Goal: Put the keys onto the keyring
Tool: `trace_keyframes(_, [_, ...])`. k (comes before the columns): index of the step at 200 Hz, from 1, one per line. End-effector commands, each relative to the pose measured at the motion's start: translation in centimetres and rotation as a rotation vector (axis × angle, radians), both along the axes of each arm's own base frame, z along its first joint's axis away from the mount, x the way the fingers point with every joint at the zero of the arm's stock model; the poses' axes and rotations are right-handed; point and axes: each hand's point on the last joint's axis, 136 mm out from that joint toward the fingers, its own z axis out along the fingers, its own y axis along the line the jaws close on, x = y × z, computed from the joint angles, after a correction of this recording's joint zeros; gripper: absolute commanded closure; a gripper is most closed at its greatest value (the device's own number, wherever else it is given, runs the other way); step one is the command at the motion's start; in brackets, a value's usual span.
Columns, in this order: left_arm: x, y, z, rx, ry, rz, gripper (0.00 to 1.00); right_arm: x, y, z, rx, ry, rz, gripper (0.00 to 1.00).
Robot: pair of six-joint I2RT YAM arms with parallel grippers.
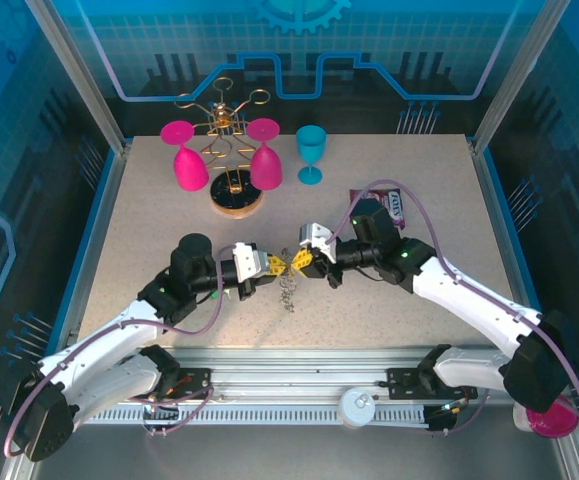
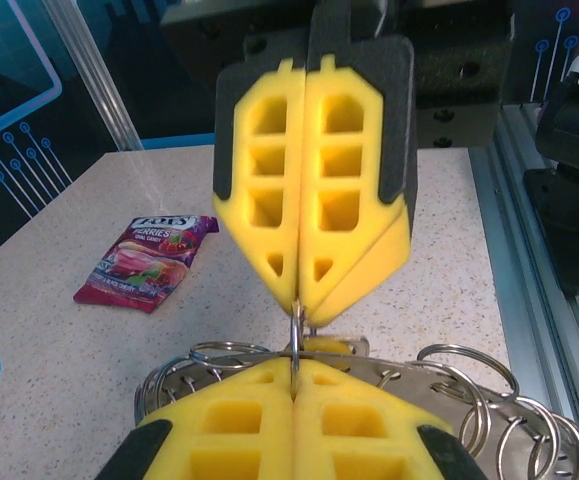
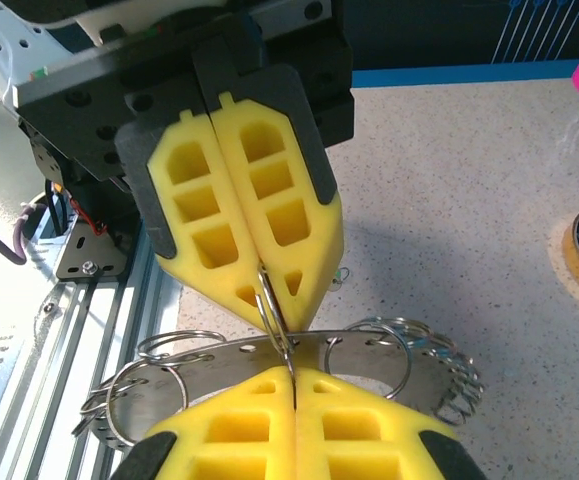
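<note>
The keyring (image 1: 287, 292) is a flat grey metal ring (image 2: 403, 374) with holes along its rim carrying several small split rings. It hangs above the table's middle between my two grippers. My left gripper (image 1: 277, 265) and right gripper (image 1: 297, 262) meet tip to tip, both shut on one upright split ring (image 2: 296, 335) threaded through the keyring (image 3: 225, 371). In the left wrist view my left fingers (image 2: 239, 420) are closed at the bottom, with the right gripper (image 2: 299, 300) above. A yellow key head (image 2: 325, 346) peeks out behind the rim. A tiny green piece (image 3: 341, 272) lies on the table.
A purple candy packet (image 1: 394, 207) lies behind the right arm. At the back stand a wire rack on a round wooden base (image 1: 237, 195), with two pink glasses, and a teal goblet (image 1: 311, 150). The aluminium rail (image 3: 89, 330) runs along the near edge.
</note>
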Motion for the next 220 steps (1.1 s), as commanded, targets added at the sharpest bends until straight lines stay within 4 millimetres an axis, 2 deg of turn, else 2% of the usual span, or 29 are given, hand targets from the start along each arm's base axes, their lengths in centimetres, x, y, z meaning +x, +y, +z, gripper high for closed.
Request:
trace_keyframes(1, [-1.0,-0.5,3.3,-0.104,-0.082,-0.065,1.0,0.5,0.1,-0.9,-0.015,0.06,-0.004,1.0])
trace_keyframes(15, [-0.9,-0.5,3.5,-0.114,-0.087,-0.065,1.0,0.3,0.5,-0.5,0.009,0.065,0.01,0.98])
trace_keyframes(46, [-0.8,-0.5,2.6,-0.097,-0.077,-0.056,1.0,0.4,0.0,1.2,0.086,0.01,0.002,0.77])
trace_keyframes(53, [-0.7,-0.5,2.2,-0.092,-0.071,-0.056,1.0,0.3,-0.1,2.1,0.109,-0.03,0.006,0.74])
trace_keyframes(58, [-0.7,-0.5,2.2,-0.091,-0.071,-0.055,1.0,0.0,-0.3,1.3,0.102,-0.03,0.01,0.73])
trace_keyframes(91, [-0.6,-0.6,1.7,-0.089,-0.062,-0.057,1.0,-0.5,-0.4,1.7,0.124,-0.069,0.033,0.67])
trace_keyframes(131, [-0.6,-0.7,1.8,-0.089,-0.059,-0.061,1.0,-0.4,0.2,2.3,0.155,-0.082,0.051,0.67])
trace_keyframes(174, [-0.6,-0.8,1.9,-0.098,-0.06,-0.067,1.0,-0.5,1.0,2.2,0.158,-0.073,0.075,0.74])
trace_keyframes(195, [-0.5,-1.0,2.1,-0.112,-0.055,-0.072,1.0,-0.3,1.2,2.1,0.158,-0.071,0.078,0.81])
trace_keyframes(220, [-0.4,-1.2,1.9,-0.124,-0.032,-0.08,1.0,-0.2,1.3,2.3,0.168,-0.076,0.075,0.97])
